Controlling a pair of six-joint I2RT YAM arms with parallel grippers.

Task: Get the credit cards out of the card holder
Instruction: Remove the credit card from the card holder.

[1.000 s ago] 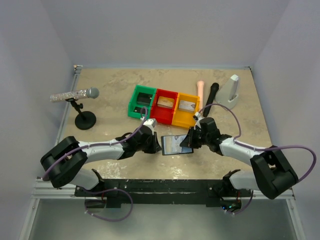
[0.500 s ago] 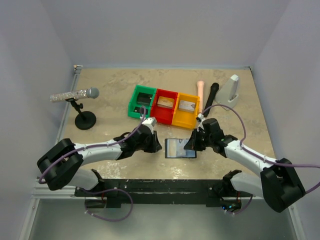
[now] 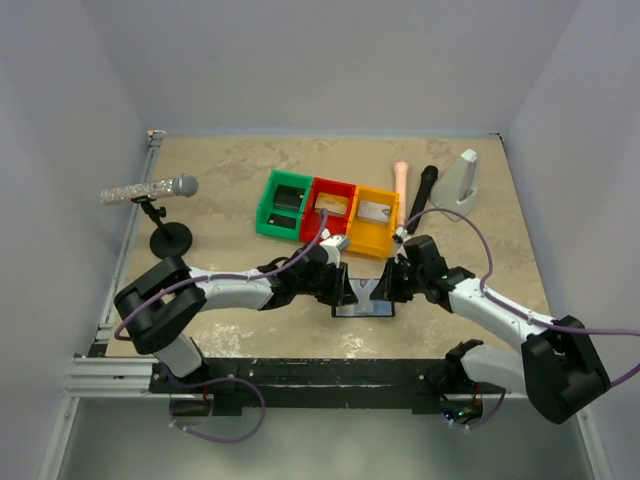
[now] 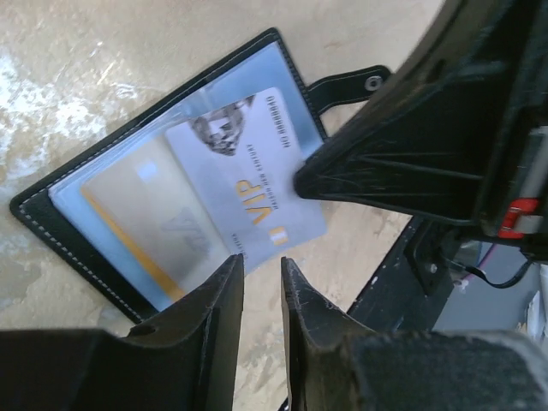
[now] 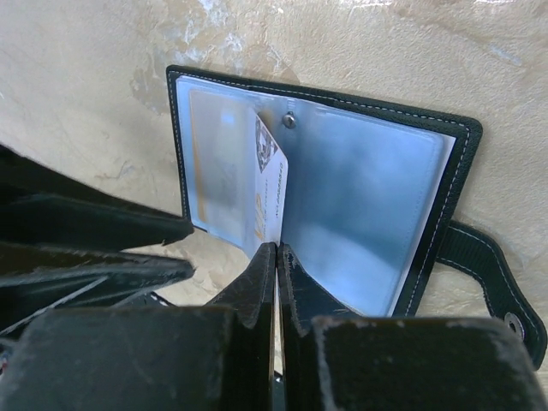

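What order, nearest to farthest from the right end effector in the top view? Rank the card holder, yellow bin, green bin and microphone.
1. card holder, beneath the right end effector
2. yellow bin, just behind
3. green bin, behind, leftward
4. microphone, far left

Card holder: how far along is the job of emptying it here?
Done: the flat black bifold card holder lies open. In hand: the right pincer is shut on the silvery grey VIP card, partly out of its sleeve; the left pincer stands open nearby. Left: freeing that card, then the orange-striped card in its sleeve.
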